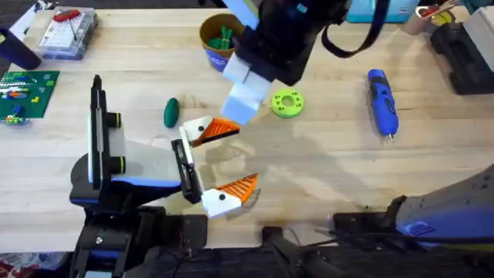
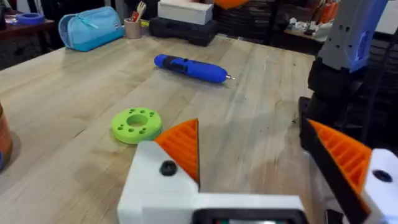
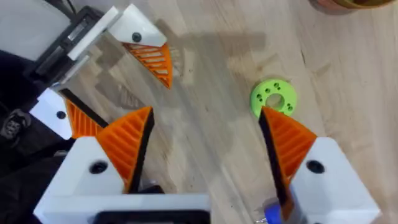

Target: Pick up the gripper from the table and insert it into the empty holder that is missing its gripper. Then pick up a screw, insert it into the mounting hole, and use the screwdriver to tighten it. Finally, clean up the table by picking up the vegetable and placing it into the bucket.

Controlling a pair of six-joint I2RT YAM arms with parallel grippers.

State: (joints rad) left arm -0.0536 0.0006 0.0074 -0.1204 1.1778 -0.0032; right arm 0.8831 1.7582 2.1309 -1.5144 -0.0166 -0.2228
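Note:
The deep-orange gripper (image 1: 218, 130) sits with its white base against the far end of the black holder (image 1: 184, 157) on my left arm. In the left wrist view a dark hole shows in the base of the gripper (image 2: 183, 146). Together with the paler ribbed finger (image 1: 238, 188) it forms my left gripper (image 1: 245, 154), which is open. My right gripper (image 3: 205, 112) hovers just above the orange gripper (image 3: 151, 57), open and holding nothing. The dark-green vegetable (image 1: 170, 112) lies left of it. The bucket (image 1: 218, 37) stands behind, and the blue screwdriver (image 1: 381, 100) lies at the right.
A lime-green ring (image 1: 287, 103) lies right of my right gripper. A clear plastic box (image 1: 68, 32) and a green board (image 1: 23, 93) are at the far left. A blue pouch (image 2: 90, 28) and a black case (image 1: 463, 46) stand along the back right.

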